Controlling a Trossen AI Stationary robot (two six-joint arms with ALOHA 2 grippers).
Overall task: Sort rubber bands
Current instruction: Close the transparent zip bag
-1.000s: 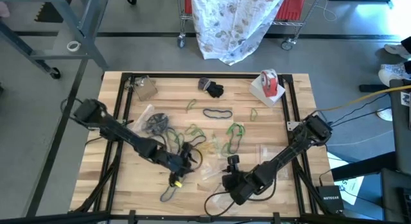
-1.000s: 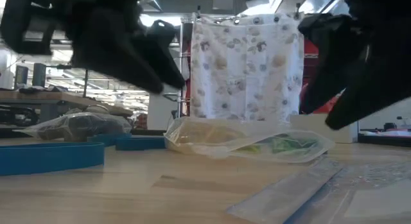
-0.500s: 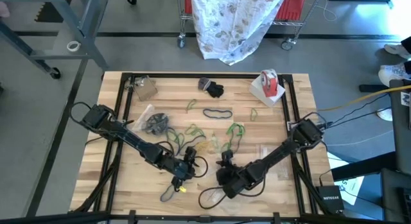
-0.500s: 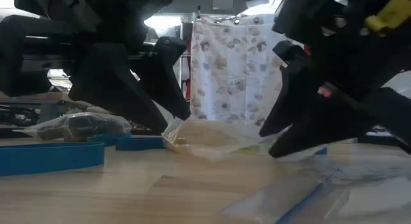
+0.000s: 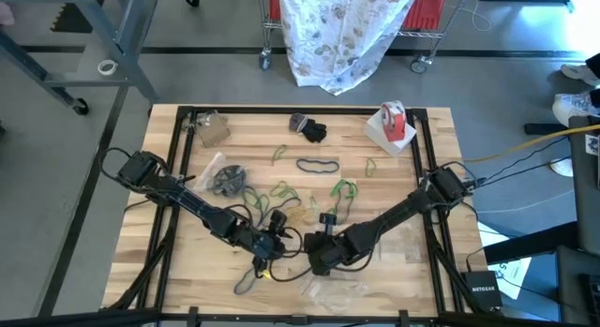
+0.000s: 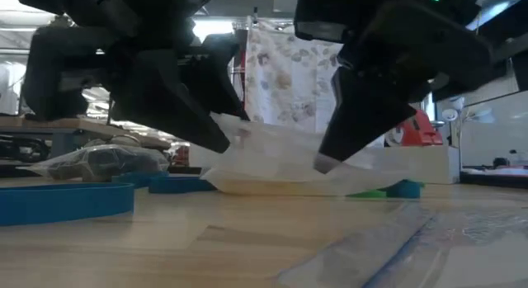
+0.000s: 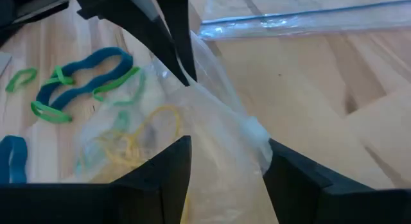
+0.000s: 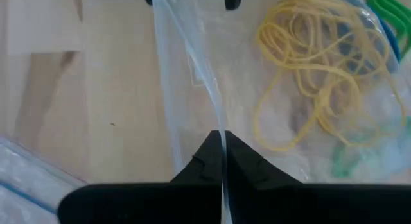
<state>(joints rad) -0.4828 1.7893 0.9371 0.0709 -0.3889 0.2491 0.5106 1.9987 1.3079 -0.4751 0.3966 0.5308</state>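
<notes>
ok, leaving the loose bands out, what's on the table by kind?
Clear bags: 4 (held bag with yellow bands, bag of dark bands, front flat bag, right flat bag)
Tape roll: 1
Grippers: 2 (left gripper open around the held bag, right gripper shut on it)
Total: 7

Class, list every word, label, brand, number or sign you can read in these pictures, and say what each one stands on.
"NETGEAR": white lettering, barely legible, on the dark box on the floor beside the table's right edge, high view.
White sheet next to that box: dark print, too small to read.
Red-and-white tape roll: no readable marking.
Nothing else carries readable text.
</notes>
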